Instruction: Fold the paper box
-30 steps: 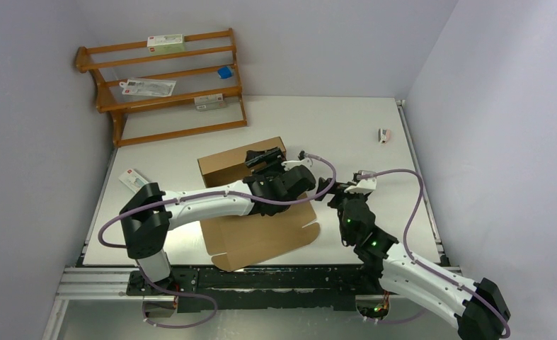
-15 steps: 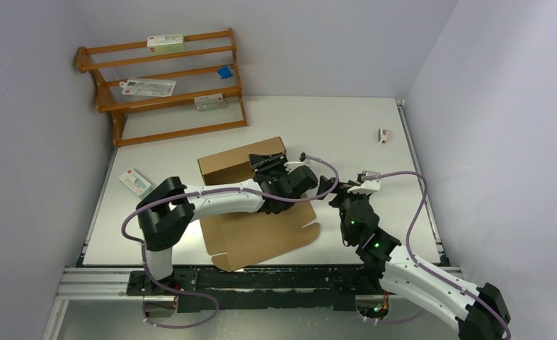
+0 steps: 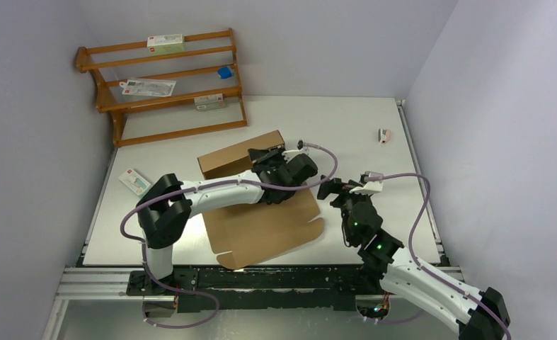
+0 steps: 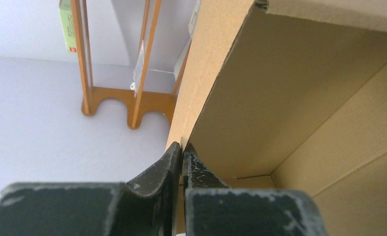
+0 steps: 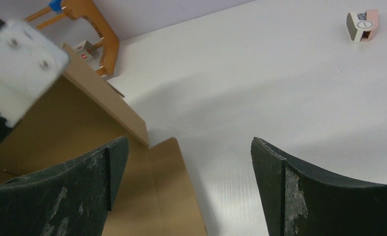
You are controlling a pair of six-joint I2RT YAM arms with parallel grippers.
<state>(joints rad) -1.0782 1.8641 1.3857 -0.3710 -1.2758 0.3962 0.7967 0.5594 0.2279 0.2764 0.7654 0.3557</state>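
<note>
The paper box (image 3: 261,223) lay mid-way across the bench (image 3: 346,127), its rear wall standing upright. The left fingers (image 4: 164,169) were clenched on that wall's edge. The right fingers (image 5: 85,189) hung spread apart over the box's right edge.

Matt brown cardboard paper box (image 3: 261,230); glossy wood rack (image 3: 183,132); smooth white table (image 3: 332,127); scuffed black plastic right fingers (image 5: 58,196).

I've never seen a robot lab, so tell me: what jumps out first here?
A brown cardboard box sheet lies mid-table, half folded, the left arm's jaws shut on its raised wall. The right arm's jaws hang open at its right edge. A wooden rack stands at the far left.
</note>
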